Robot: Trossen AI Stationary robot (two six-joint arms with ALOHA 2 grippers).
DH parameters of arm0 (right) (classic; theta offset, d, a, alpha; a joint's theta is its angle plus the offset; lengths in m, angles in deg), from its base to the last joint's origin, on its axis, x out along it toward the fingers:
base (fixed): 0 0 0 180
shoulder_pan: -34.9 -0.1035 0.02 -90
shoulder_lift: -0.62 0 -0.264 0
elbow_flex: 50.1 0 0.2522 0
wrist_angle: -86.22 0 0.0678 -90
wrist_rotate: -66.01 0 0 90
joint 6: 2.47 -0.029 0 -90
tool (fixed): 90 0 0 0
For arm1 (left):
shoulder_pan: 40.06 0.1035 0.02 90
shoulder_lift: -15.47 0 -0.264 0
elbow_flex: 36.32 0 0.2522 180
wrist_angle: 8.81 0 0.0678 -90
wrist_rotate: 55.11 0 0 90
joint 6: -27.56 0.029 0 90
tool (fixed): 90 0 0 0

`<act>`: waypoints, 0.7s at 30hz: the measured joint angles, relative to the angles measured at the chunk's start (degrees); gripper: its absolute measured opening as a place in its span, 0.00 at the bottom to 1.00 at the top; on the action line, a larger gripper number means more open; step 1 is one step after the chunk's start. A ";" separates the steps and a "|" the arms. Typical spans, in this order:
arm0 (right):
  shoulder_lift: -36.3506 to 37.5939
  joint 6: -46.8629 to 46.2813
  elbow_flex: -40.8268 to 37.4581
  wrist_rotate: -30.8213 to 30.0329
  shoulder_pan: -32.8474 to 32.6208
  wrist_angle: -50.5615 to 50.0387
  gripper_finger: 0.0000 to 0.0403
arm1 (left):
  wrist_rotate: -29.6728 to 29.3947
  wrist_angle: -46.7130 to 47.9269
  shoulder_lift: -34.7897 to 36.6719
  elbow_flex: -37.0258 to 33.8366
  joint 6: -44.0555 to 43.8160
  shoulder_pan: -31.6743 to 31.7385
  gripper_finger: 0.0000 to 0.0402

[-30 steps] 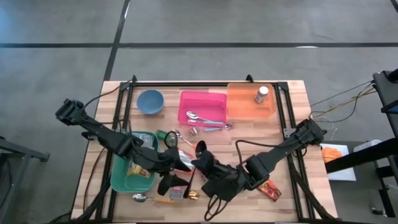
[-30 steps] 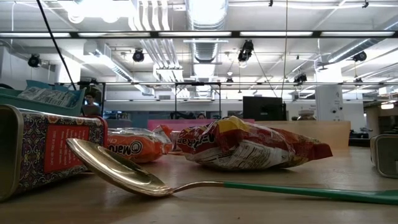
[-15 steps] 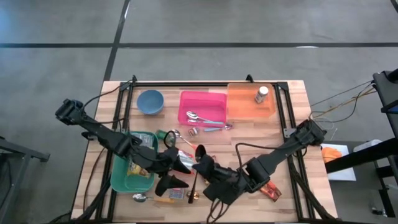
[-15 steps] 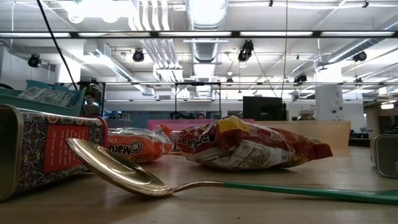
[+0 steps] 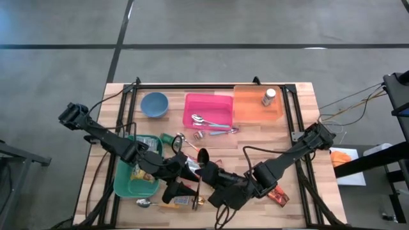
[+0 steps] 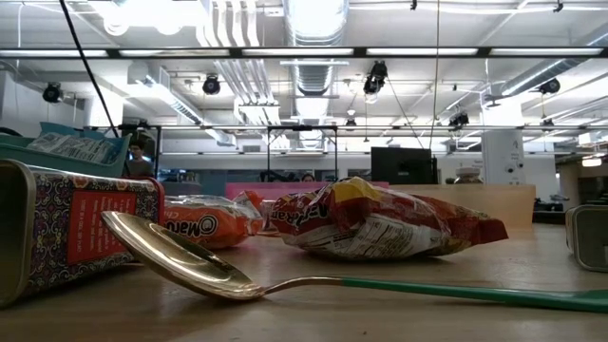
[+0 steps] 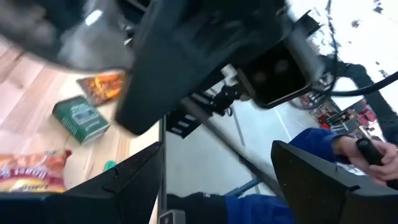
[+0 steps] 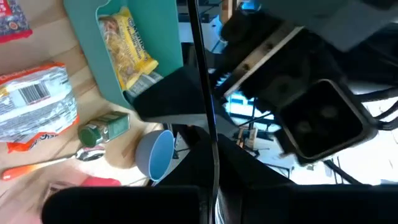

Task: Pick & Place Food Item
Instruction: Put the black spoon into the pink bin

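My right gripper (image 5: 208,183) reaches in from the table's right and is shut on a black long-handled utensil, whose round head (image 5: 202,155) points to the far side. My left gripper (image 5: 185,179) comes in from the left and is open. Its fingers (image 7: 124,180) stand on either side of the utensil's thin handle (image 7: 163,163), which runs close by one finger. A yellow food packet (image 8: 130,46) lies in the teal bin (image 5: 123,185). A red-orange snack bag (image 6: 380,228) and an orange noodle packet (image 6: 204,223) lie flat on the table under the arms. My right gripper pinches the utensil's thin dark handle (image 8: 210,149) between its two fingers, coming from the table's right, with the fingers across the handle. The handle runs near to far with the head at the far end. I cannot tell whether its near end (image 5: 197,202) rests on anything.
At the far edge stand a blue bowl (image 5: 154,104), a pink tray (image 5: 192,101) with cutlery and an orange tray (image 5: 246,110) with a bottle (image 5: 269,96). Near the front lie a green-handled spoon (image 6: 190,261), a patterned tin (image 6: 66,228) and a red packet (image 5: 279,195). A person's blue sleeve (image 7: 311,140) shows beyond the table.
My right gripper has drifted a little, and the utensil has moved with it, its head shifting slightly toward the table's left. My left gripper has tipped slightly around the handle. Neither has opened or shut.
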 joint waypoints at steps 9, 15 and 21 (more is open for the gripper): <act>0.01 2.07 -1.62 -1.04 1.33 4.45 0.02 | 0.09 -1.55 -0.20 0.00 1.41 0.00 0.60; 0.01 3.69 -1.73 -1.12 1.35 5.16 0.02 | 0.47 -1.55 -0.20 0.00 1.40 0.00 0.37; 0.04 4.81 -1.75 -1.15 1.24 6.41 0.02 | 0.75 -0.12 -0.20 -0.02 1.85 0.01 0.07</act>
